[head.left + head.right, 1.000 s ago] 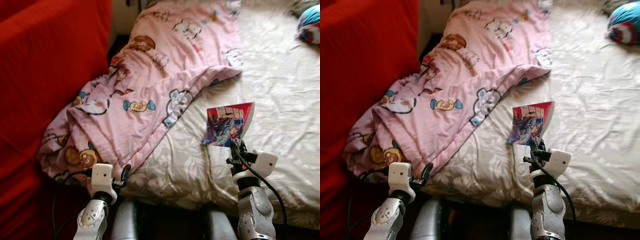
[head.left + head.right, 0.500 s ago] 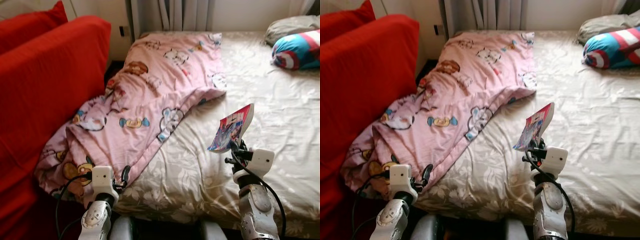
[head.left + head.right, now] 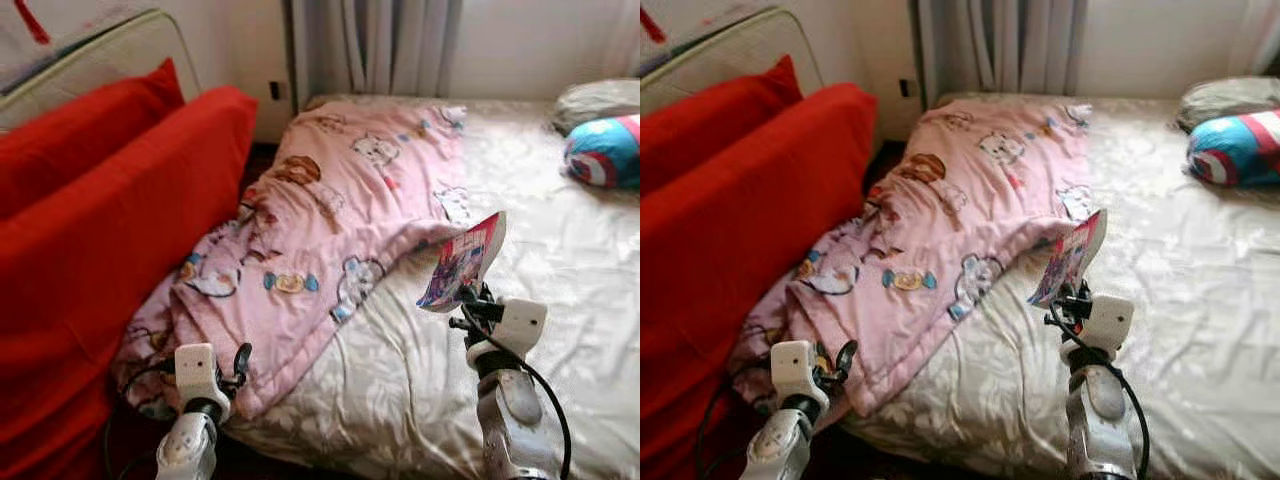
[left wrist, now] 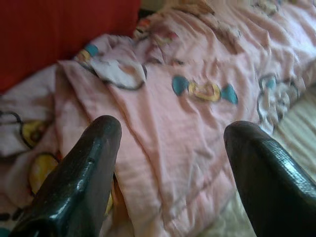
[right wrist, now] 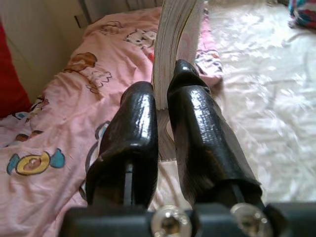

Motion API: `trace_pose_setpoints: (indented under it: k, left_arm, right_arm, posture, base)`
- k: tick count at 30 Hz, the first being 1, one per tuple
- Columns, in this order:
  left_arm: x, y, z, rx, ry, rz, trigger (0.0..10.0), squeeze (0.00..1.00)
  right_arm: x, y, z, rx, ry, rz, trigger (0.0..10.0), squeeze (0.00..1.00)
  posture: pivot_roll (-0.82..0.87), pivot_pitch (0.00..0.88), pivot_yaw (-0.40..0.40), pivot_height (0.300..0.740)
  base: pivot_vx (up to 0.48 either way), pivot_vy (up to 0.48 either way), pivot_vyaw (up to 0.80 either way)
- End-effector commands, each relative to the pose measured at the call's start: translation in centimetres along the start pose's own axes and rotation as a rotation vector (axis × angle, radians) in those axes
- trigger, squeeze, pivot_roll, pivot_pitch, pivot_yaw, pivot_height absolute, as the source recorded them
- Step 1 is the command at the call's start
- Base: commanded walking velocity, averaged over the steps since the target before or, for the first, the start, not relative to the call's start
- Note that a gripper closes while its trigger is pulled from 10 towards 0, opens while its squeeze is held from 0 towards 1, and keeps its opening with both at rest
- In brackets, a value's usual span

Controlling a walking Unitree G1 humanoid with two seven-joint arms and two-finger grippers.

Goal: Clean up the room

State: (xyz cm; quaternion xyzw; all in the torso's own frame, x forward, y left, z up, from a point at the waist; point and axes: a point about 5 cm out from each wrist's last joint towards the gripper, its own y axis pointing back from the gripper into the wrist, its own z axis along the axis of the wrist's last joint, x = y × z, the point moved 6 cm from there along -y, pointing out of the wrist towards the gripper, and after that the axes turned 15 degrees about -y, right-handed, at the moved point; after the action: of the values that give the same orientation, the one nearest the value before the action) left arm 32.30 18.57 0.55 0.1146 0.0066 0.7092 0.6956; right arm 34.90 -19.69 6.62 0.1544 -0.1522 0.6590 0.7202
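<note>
We see the right gripper [image 3: 470, 297] raised above the bed [image 3: 560, 300], its fingers [image 5: 197, 128] pinched on the lower edge of a comic book [image 3: 462, 262], which stands tilted in the air over the middle of the bed, clear of the sheet. In the right wrist view the book's page edges [image 5: 175, 44] rise between the two black fingers, held tight. The left gripper [image 3: 240, 360] is raised above the near left corner of the bed, over a pink cartoon-print blanket [image 3: 330, 230]; in the left wrist view its fingers [image 4: 84, 173] stand wide apart, holding nothing, with the blanket's folds [image 4: 163, 118] beyond them. The blanket runs from the far left corner of the bed down its left side and spills over the near edge. A red sofa [image 3: 100, 250] stands along the bed's left side. At the far right edge of the bed lie a blue, red and white round cushion [image 3: 605, 150] and, behind it, a grey pillow [image 3: 595, 98]. Curtains [image 3: 380, 45] hang past the bed's far edge.
</note>
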Motion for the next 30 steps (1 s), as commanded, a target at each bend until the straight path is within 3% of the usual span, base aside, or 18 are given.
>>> trace_pose_setpoints:
  k: [1,10,21,26,30]
  left_arm:
    - [0.3,0.1,-0.5,0.017,-0.005,0.004,10.0,0.00]
    - [0.1,-0.1,-0.1,-0.003,0.003,0.006,10.0,0.00]
    - [0.0,-0.2,0.4,-0.027,0.002,-0.005,10.0,0.00]
    - [-0.2,-0.2,0.5,-0.033,0.005,-0.007,10.0,0.00]
    - [-0.3,-0.1,0.4,-0.033,0.009,-0.008,10.0,0.00]
  right_arm:
    - [0.7,-0.6,0.7,-0.019,0.002,0.015,10.0,0.00]
    - [0.4,-0.9,0.5,-0.014,-0.028,-0.022,10.0,0.00]
    - [0.0,-0.9,0.1,0.005,-0.034,-0.048,10.0,0.00]
    - [0.0,-1.0,0.2,0.000,-0.030,-0.048,10.0,0.00]
    - [0.3,-1.1,0.4,-0.010,-0.030,-0.036,10.0,0.00]
  posture:
    - [-0.09,0.015,0.026,0.740]
    - [-0.08,0.034,0.023,0.740]
    - [-0.09,0.051,0.023,0.740]
    - [-0.08,0.053,0.019,0.740]
    - [-0.08,0.051,0.015,0.740]
  base:
    - [0.000,0.000,0.00]
    - [0.000,0.000,0.00]
    - [0.000,0.000,-0.71]
    - [0.000,-0.304,-0.71]
    - [0.000,-0.308,0.00]
